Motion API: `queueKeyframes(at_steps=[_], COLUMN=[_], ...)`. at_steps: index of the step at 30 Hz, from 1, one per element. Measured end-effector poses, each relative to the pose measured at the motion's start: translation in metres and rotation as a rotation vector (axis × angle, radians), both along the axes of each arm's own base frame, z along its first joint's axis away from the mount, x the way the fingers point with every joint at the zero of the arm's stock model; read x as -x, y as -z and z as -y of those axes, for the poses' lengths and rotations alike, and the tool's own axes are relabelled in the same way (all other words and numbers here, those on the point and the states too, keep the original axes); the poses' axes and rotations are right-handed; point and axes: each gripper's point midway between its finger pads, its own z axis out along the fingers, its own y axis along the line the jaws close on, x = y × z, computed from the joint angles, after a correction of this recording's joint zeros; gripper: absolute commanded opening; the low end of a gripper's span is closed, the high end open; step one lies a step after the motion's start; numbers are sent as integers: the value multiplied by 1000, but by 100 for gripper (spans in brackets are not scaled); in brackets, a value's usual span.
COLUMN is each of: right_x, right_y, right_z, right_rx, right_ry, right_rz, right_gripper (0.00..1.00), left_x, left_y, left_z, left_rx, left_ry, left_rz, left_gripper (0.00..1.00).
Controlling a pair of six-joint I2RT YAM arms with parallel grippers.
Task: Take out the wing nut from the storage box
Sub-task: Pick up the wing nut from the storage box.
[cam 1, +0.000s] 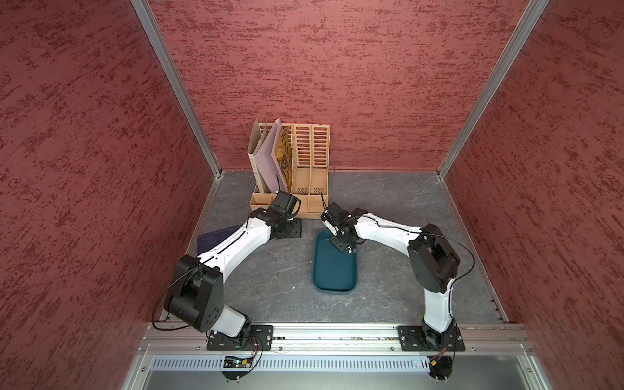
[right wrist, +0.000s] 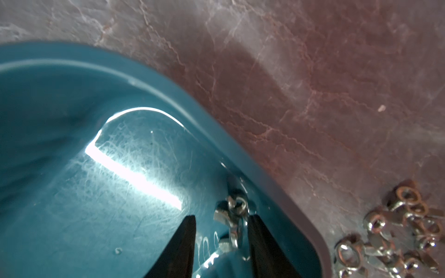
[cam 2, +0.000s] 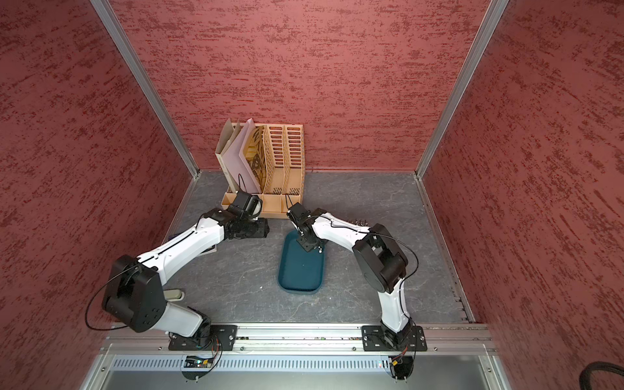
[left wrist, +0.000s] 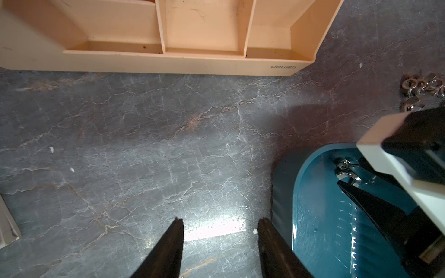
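wing nut (right wrist: 234,209) in storage box (right wrist: 199,113) corner, close under rim. small hard shiny metal: likely light, slippery on glossy box bottom. pinch flat across wings. right end effector (right wrist: 221,217) half-spread astride it, not clamped. left end effector (left wrist: 221,220) spread, empty, over table (left wrist: 144,144).

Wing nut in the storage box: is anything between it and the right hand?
Nothing visible. In the right wrist view the right hand is open, with its fingers on either side of the wing nut, which lies close to the storage box wall. Only that wall crowds one finger.
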Motion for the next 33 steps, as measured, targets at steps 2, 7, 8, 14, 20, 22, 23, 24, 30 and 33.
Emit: queueKeyframes(at_steps=[2, 7, 8, 14, 20, 22, 23, 24, 30, 33], right_x=[-2, -4, -4, -11, -6, -4, -4, -4, -4, -2], right_y=[3, 5, 4, 2, 7, 5, 4, 3, 5, 13], right_z=[0, 0, 0, -2, 5, 8, 8, 9, 11, 14], right_rx=[8, 23, 25, 45, 95, 113, 118, 123, 145, 164], right_ry=[-3, -2, -2, 4, 5, 6, 6, 6, 8, 7], right_rz=[-1, -6, -7, -12, -55, -67, -68, -68, -76, -95], right_gripper=[38, 35, 35, 32, 32, 32, 32, 31, 31, 29], left_x=[0, 1, 1, 1, 0, 0, 0, 0, -1, -1], left_y=[0, 0, 0, -1, -4, -4, -4, -4, -4, -4], left_z=[-1, -4, -4, -5, -8, -9, -9, -9, -10, -11], left_rx=[1, 1, 1, 3, 7, 8, 8, 8, 8, 9], left_ry=[-4, -8, -9, -11, -21, -22, -23, -23, -26, -28], left_rz=[1, 0, 1, 3, 10, 12, 11, 11, 11, 11], left_gripper=[53, 53, 53, 53, 53, 53, 53, 53, 53, 53])
